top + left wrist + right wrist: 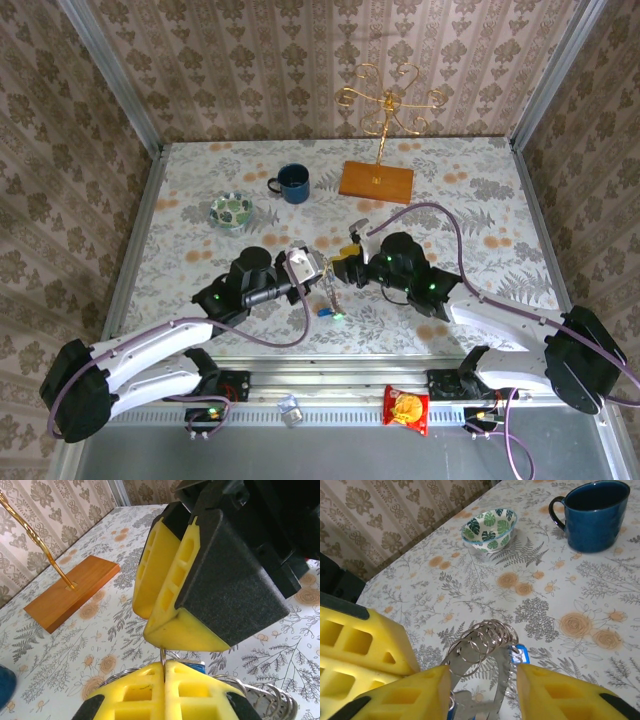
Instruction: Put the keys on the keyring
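I have the left tool (165, 667) pinched fully shut on one thin wire of the keyring (480, 642). It holds the loop up off the tabletop (480, 200) so the coils hang free and I can work on them.

From overhead, the two tools meet nose to nose near the middle of the near half of the tabletop. The keyring dangles at 6 o'clock from where they meet. The keys (332, 308) hang lowest, a blue tag and a green one showing. I judge these are already threaded on, though I cannot count them.

The right tool (482, 672) has its jaws apart, straddling the silvery coils without clamping them, and it has hold of nothing. A blue tag (520, 655) sits just beside its right finger. I read that stance as set up to pinch either a coil or a key, with the left tool acting as the fixed anchor.

The mug (294, 183) at 11 o'clock, the leaf-patterned dish (231, 211) at 10 o'clock and the gold stand (377, 180) at 1 o'clock are well apart from the work.
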### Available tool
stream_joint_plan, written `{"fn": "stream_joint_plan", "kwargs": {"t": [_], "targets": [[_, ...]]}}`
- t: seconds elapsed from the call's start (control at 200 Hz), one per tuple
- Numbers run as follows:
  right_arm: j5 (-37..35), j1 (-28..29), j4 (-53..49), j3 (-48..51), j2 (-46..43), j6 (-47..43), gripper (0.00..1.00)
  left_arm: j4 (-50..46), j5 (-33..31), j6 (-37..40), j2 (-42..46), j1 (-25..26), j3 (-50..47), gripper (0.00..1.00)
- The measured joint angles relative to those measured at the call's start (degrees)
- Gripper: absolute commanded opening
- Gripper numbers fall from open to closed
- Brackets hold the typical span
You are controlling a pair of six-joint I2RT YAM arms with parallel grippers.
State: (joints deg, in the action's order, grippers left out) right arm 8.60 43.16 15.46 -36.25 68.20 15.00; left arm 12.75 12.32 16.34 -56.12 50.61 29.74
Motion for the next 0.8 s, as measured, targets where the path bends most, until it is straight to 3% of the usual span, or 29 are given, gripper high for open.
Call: {"fn": "stream_joint_plan", "kwargs": {"t": [0.2, 0.375, 0.575, 0.8], "targets": [[4.4, -3.3, -0.7, 1.6, -3.7, -4.5, 0.52, 4.2, 0.3, -1.6, 0.3, -0.2, -2.3, 0.00], [12.0, -7.4, -1.9, 3.0, -7.7, -14.7, 0.55, 9.5, 3.5, -5.6, 1.4, -2.8, -5.8, 0.00], [20.7, -7.5, -4.4, 2.5, -6.8, -26.8, 0.49, 16.6, 9.4, -9.5, 1.6, -5.4, -9.1, 0.00], [26.4, -7.5, -4.9, -1.5, -2.4, -30.1, 0.43, 23.4, 15.8, -10.4, 0.2, -5.8, -10.1, 0.00]]}}
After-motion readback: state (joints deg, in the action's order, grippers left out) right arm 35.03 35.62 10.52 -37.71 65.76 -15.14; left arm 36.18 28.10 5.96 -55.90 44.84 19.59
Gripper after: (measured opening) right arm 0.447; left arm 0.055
